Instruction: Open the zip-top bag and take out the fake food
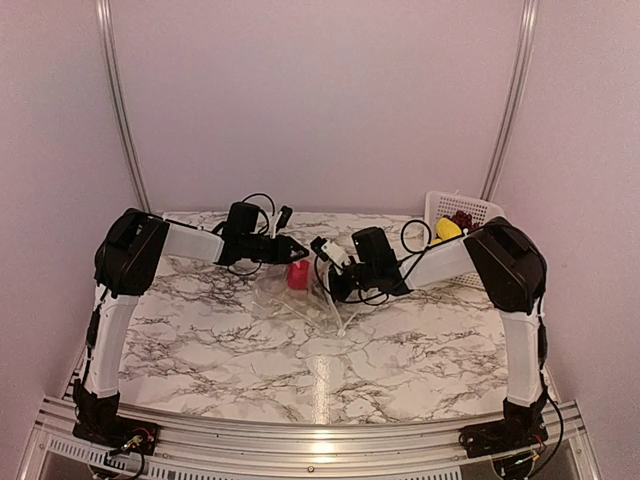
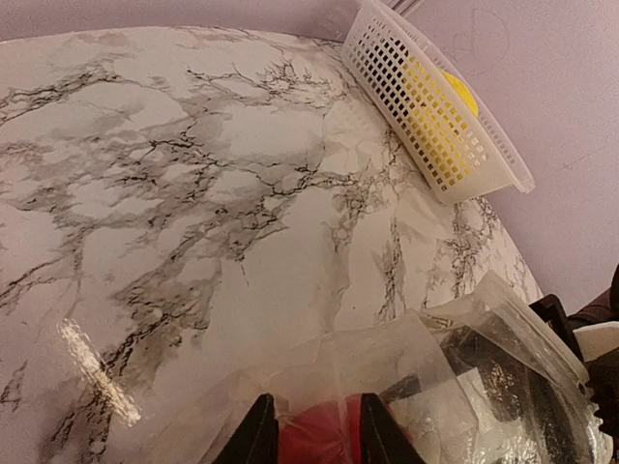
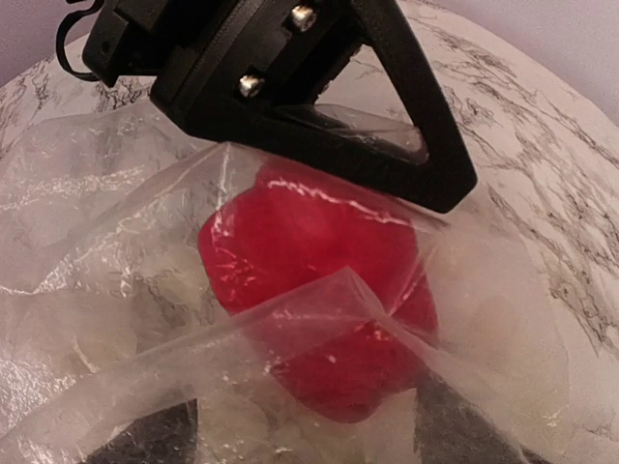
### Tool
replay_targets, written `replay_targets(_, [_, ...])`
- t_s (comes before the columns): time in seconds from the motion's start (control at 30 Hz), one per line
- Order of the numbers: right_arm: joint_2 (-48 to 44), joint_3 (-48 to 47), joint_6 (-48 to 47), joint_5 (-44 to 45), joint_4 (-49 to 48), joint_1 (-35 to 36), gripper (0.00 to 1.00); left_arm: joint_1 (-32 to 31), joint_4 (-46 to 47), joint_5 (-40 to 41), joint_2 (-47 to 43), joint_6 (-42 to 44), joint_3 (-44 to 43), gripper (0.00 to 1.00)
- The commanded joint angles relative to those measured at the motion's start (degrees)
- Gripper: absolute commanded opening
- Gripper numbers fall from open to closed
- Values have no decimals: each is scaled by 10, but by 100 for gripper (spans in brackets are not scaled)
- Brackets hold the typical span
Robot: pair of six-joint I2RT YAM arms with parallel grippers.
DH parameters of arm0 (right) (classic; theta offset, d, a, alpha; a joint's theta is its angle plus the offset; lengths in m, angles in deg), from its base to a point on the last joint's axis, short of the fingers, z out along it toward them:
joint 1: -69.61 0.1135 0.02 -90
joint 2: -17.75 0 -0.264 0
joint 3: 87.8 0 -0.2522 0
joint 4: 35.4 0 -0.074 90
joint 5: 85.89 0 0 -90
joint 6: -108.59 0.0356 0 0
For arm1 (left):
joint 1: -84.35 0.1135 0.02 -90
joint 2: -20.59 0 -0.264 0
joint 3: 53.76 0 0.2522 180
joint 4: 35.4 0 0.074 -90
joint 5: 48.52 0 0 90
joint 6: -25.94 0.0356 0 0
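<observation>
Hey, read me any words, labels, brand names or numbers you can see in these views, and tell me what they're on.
None: no readable text shows on the zip-top bag, the red toy piece, the white basket or the marble table.

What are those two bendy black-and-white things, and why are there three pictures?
They are two robot arms, the left arm and the right arm, bolted to a marble-patterned table. One picture looks down from above; the other two come from small cameras on each wrist. Between the arms lies a clear zip-top bag with a red toy piece under its plastic. The left arm's jaws stand either side of that piece; whether they squeeze it, I cannot tell. A white basket holds a yellow toy.
</observation>
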Motion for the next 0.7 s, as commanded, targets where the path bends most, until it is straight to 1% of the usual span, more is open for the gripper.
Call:
replay_targets(0.0, [-12, 1, -30, -11, 24, -2, 78, -21, -48, -78, 14, 40, -4, 26])
replay_targets(0.07, [-17, 7, -39, -26, 29, -2, 81, -25, -51, -100, 14, 46, -3, 21])
replay_targets(0.13, [-22, 13, -48, -39, 32, -2, 82, -30, -60, -115, 15, 56, -4, 17])
replay_targets(0.33, [-51, 56, -61, -69, 0, 0, 81, -46, -101, -132, 13, 91, -13, 6])
replay_targets(0.43, [-51, 61, -69, -82, -3, 0, 80, -53, -108, -150, 12, 97, -14, 0])
replay_targets(0.6, [-39, 61, -66, -100, -6, 1, 80, -55, -95, -164, 7, 83, -10, 0])
replay_targets(0.67, [-40, 66, -66, -107, -8, 3, 79, -51, -97, -157, -3, 82, -5, 0])
